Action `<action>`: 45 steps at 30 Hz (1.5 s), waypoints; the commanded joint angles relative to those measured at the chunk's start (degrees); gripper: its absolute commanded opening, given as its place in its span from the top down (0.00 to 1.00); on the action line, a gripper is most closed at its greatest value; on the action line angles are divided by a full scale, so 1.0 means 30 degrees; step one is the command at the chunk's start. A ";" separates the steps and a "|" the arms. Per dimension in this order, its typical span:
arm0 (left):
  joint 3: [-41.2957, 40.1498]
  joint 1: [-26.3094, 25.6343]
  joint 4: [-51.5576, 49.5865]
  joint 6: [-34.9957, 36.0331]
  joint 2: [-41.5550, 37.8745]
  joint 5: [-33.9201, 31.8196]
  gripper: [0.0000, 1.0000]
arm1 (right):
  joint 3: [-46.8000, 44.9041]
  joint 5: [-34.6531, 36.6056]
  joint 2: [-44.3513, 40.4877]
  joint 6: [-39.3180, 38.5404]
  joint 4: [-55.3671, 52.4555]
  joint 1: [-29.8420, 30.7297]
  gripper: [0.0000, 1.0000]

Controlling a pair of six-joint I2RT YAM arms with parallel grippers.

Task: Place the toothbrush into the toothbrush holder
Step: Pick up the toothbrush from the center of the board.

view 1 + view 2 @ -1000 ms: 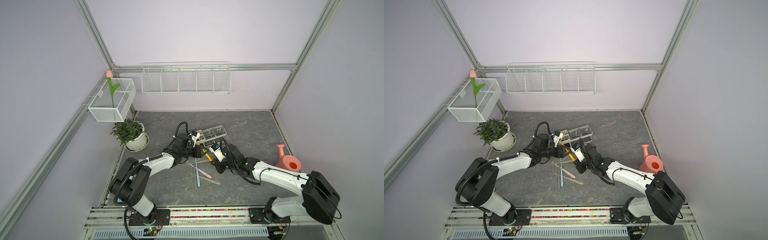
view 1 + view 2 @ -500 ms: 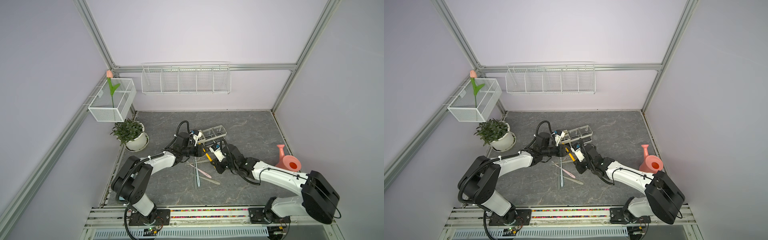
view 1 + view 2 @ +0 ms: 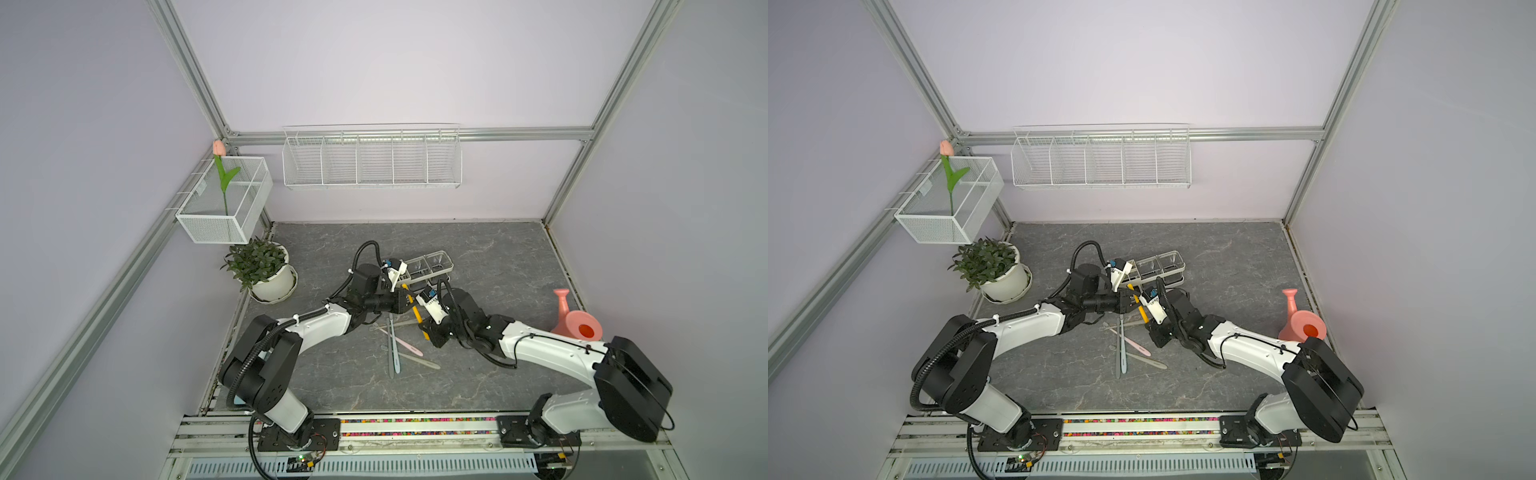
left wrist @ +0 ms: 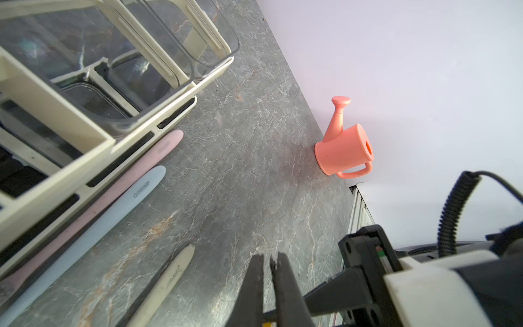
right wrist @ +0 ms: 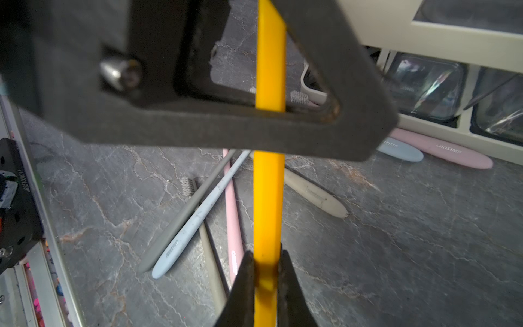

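The yellow toothbrush is held above the grey marbled tabletop, just in front of the toothbrush holder and not yet in it. The right gripper pinches one end of the handle between nearly closed jaws. The left gripper, its fingers almost touching, clamps the same handle nearer the holder. Below, a light-blue toothbrush, a pink toothbrush, a grey toothbrush and a cream toothbrush lie crossed in a loose heap. A second pink brush and a second blue brush rest alongside the holder's base. A coral watering can stands by the right wall, a potted plant at the left.
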 commanded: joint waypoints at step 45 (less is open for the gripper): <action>0.1055 -0.0355 -0.3717 0.5947 -0.2823 0.2655 1.00 | -0.4332 -0.3258 -0.6611 0.2129 0.4016 -0.1001 0.22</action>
